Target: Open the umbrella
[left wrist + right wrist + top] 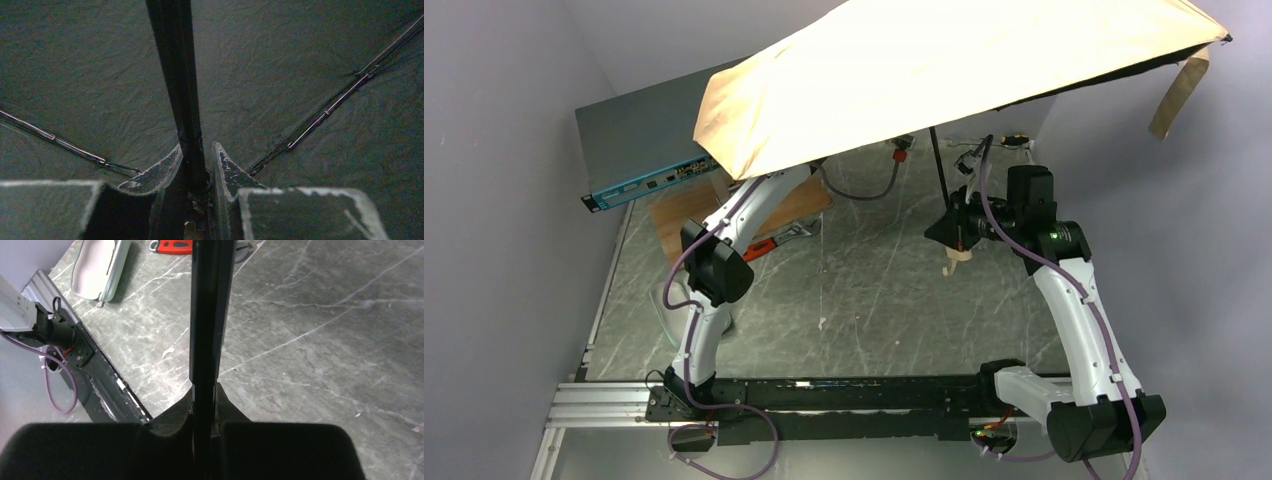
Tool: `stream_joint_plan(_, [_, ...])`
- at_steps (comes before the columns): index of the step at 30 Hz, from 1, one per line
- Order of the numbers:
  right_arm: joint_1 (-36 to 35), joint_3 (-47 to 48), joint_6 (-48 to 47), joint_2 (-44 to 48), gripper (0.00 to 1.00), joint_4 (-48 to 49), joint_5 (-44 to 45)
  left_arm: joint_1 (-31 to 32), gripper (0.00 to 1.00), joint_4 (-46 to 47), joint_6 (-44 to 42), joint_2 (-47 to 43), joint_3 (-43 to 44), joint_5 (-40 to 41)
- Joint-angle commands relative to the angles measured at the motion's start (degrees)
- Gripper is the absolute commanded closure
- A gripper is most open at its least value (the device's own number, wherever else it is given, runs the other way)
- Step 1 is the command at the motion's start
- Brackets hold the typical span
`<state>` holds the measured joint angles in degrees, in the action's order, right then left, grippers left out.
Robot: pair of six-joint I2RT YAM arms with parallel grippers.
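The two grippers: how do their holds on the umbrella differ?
The left gripper holds the umbrella high on its shaft, under the canopy, hidden from the top camera; the right gripper holds it low, in the open. Left's fingers look scuffed pale, right's plain black. Only the right is shut on the shaft; the left is part open around it.
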<state>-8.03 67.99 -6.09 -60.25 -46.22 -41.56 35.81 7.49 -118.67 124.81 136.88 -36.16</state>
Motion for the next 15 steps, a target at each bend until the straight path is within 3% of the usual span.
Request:
stream_joint_plan(1, [-4.46, -1.28, -16.12, 2.15, 1.00, -19.27, -7.85, -13.88, 0.74, 14.73, -5.63, -2.48, 4.79, 28.74])
stream_joint_plan(15, [-9.82, -4.56, -18.85, 2.31, 1.00, -17.14, -1.01, -18.80, 0.64, 20.66, -1.70, -4.45, 6.91, 31.24])
